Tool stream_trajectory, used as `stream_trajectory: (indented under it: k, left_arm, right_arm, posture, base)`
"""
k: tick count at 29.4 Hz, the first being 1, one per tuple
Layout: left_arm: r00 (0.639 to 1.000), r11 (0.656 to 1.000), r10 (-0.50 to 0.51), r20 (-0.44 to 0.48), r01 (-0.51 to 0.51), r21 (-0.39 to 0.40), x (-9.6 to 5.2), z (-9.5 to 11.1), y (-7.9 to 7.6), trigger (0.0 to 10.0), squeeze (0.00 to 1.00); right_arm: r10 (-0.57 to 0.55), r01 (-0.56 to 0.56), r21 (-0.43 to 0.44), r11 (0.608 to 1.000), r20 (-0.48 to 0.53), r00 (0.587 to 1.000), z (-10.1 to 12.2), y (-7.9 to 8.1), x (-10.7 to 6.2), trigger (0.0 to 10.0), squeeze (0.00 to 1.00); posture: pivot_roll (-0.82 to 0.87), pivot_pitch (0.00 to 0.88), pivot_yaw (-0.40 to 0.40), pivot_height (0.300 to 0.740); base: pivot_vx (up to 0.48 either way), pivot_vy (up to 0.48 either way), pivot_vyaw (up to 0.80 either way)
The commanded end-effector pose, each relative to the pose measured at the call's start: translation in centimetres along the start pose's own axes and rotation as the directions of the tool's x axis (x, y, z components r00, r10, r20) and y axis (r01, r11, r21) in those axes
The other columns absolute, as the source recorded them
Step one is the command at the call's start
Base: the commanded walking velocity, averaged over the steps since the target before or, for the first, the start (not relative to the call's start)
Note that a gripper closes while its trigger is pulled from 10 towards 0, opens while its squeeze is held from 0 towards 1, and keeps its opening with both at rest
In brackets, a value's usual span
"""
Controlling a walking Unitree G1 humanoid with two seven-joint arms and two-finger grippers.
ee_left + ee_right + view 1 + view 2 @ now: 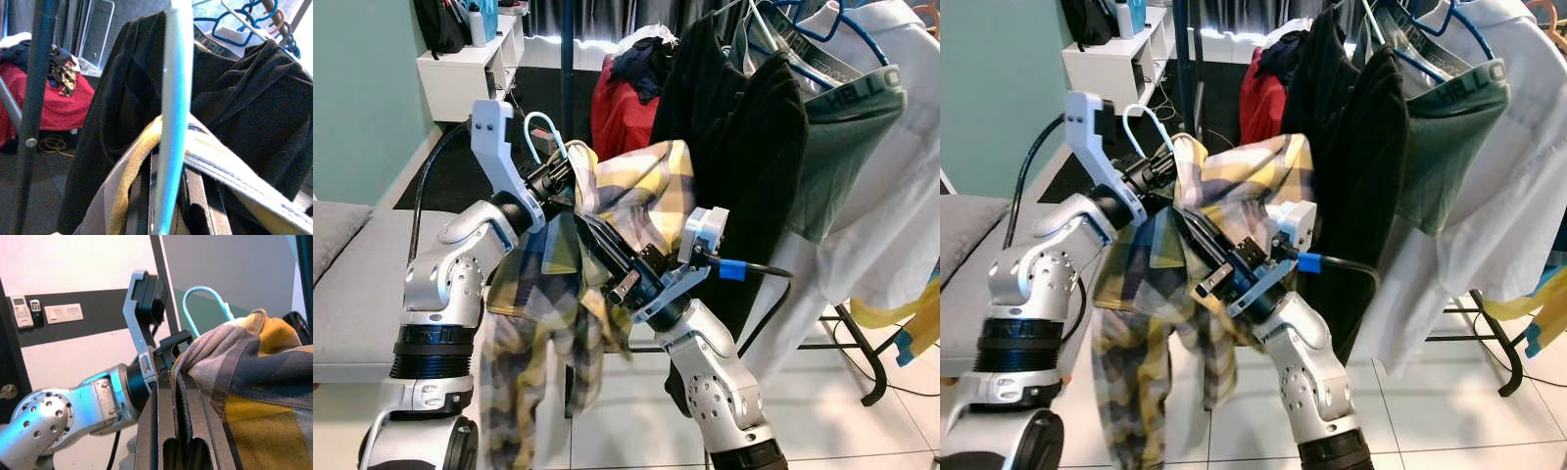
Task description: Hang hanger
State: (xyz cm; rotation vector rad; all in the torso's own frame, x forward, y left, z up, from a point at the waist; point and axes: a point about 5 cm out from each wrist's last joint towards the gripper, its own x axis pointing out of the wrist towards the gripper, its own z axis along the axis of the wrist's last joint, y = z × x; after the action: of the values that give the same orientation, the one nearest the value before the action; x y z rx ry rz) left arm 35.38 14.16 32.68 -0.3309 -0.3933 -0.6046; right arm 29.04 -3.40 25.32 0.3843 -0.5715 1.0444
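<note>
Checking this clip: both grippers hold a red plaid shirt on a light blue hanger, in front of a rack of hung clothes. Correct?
Not quite: the shirt is yellow and grey plaid, not red, as the left eye view shows. The rest holds: left gripper and right gripper hold it on the light blue hanger before the rack clothes.

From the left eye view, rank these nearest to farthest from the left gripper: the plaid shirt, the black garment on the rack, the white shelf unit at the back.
1. Plaid shirt: at the left gripper, draped on the light blue hanger it grips.
2. Black garment: hanging on the rack, to the robot's right of the shirt.
3. White shelf unit: against the back wall, behind the left arm, farthest off.
</note>
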Motion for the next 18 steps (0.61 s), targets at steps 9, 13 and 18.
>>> stream_trajectory:
  k: [9, 13, 18]
  left_arm:
    - [0.924, 0.939, -0.288, 0.250, 0.323, -0.113, -0.1, 5.2, -4.0, 10.0, 0.00]
    - [0.902, 0.916, -0.347, 0.257, 0.385, -0.116, -0.7, 5.1, -4.5, 10.0, 0.00]
    - [0.860, 0.872, -0.419, 0.291, 0.471, -0.134, -1.3, 5.1, -5.0, 10.0, 0.00]
  right_arm:
    - [0.232, -0.214, 0.111, 0.971, -0.195, 0.953, -4.5, 4.5, 0.3, 10.0, 1.00]
    - [0.244, -0.226, 0.109, 0.968, -0.193, 0.950, -4.4, 4.5, 0.0, 10.0, 1.00]
    - [0.290, -0.276, 0.108, 0.955, -0.162, 0.943, -3.9, 5.0, -0.4, 10.0, 0.00]
  posture:
    - [0.02, 0.191, -0.047, 0.740]
    - [0.01, 0.191, -0.048, 0.740]
    - [0.01, 0.191, -0.050, 0.740]
  base:
    - [0.000, 0.000, 0.00]
    - [0.000, 0.000, 0.00]
    - [0.000, 0.000, 0.00]
